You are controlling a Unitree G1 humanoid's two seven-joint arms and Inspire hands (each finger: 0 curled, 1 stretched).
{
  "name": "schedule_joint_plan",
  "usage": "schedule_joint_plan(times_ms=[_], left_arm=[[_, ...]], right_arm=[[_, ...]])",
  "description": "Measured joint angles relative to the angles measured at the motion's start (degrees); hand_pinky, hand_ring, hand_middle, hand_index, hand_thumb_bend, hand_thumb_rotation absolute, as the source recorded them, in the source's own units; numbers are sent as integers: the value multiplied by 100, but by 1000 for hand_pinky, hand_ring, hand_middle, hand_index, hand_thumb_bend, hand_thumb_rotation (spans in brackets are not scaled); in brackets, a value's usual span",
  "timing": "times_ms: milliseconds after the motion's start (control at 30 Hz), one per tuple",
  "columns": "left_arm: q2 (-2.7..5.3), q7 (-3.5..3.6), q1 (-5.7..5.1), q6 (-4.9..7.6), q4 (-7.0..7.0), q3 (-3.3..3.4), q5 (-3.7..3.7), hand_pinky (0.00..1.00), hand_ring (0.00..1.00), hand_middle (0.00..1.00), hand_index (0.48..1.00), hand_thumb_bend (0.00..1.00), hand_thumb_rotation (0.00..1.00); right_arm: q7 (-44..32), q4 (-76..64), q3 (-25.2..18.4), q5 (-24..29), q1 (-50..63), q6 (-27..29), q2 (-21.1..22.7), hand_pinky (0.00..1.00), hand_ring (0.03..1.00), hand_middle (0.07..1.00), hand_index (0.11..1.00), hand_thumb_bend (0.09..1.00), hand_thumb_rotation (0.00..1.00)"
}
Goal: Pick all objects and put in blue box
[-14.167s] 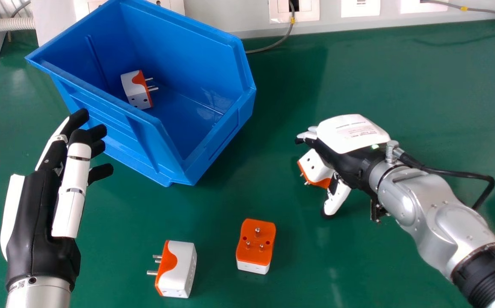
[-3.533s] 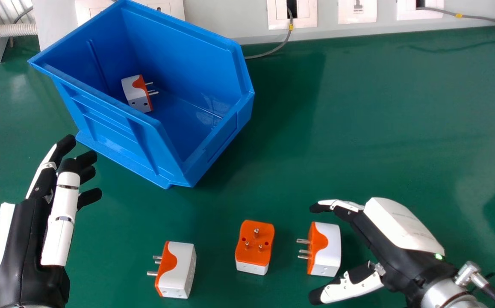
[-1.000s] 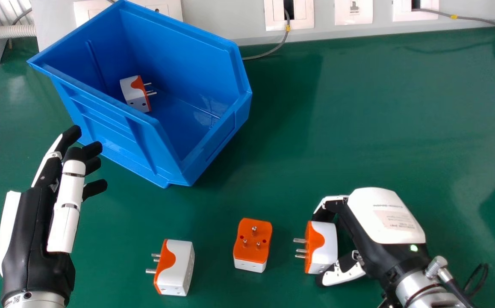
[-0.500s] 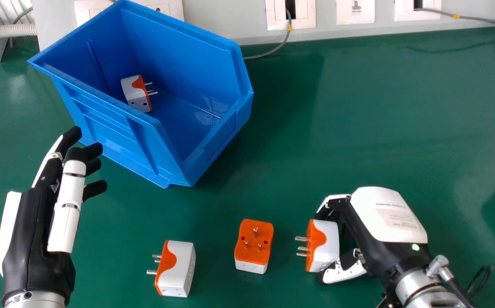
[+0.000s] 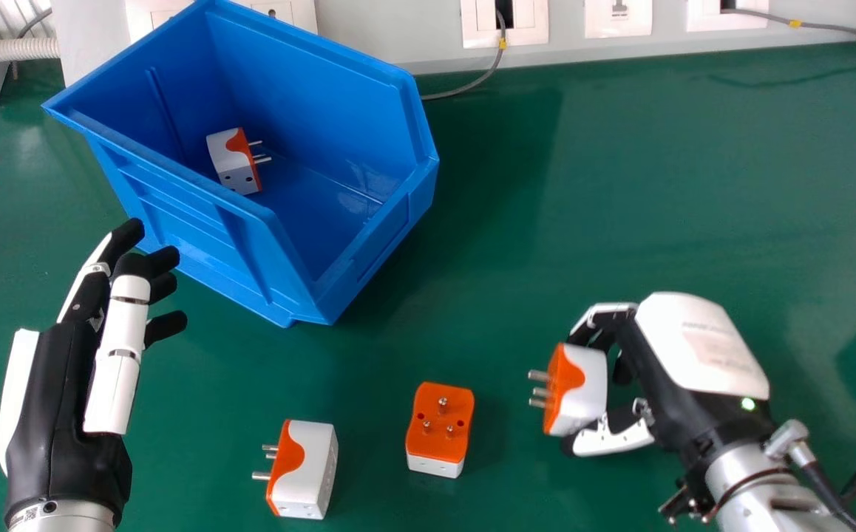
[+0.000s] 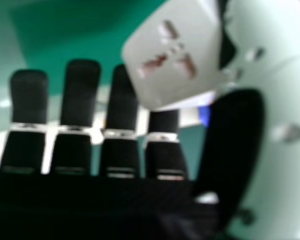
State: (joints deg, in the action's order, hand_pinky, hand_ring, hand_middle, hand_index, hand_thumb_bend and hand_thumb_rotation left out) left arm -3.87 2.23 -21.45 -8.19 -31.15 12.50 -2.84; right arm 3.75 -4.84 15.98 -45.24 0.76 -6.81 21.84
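**Got the plug adapter pinched, now don't clip the box rim**

So the white-and-orange adapter [image 5: 585, 389] is over on the head view's right, pinched between the thumb and curled fingers of the right hand [image 5: 698, 351]. Its pins poke out to the view's left, away from the palm. Looks off the table [image 5: 664, 185] to me.

I'd keep that squeeze steady and lift well clear before swinging across, since the pins lead and could snag on the blue box [image 5: 324, 89]. The lower wall on its right side seems the friendliest way in. Passing high also spares the orange-faced adapter [image 5: 439, 428] and the one lying on its side [image 5: 311, 469].

Once inside, go low, then let go beside the adapter already in there [image 5: 232, 161], not on top. Left hand [image 5: 66, 399] is just hanging out near the box, fingers loose, grabbing nothing.
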Motion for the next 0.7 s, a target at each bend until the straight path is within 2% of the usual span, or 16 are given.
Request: schedule_joint_plan(times_ms=[133,233,400,700], left_arm=[[0,-2,1,-1,-34,-9,11,777,853,845,897,311,903],[-2,-2,8,0,-54,-10,53,777,853,845,896,312,902],[-6,7,21,1,-51,-5,55,777,853,845,894,313,902],[-8,17,29,2,-47,9,51,776,852,844,893,314,901]], right_arm=[[-26,-265,-78,18,7,-20,-40,338,432,533,532,497,4],[-26,-444,-127,53,23,-16,-104,332,427,527,538,495,3],[-23,-656,-292,187,24,1,-167,323,422,524,545,492,2],[-18,-975,-322,163,2,3,-293,314,420,522,551,490,0]])
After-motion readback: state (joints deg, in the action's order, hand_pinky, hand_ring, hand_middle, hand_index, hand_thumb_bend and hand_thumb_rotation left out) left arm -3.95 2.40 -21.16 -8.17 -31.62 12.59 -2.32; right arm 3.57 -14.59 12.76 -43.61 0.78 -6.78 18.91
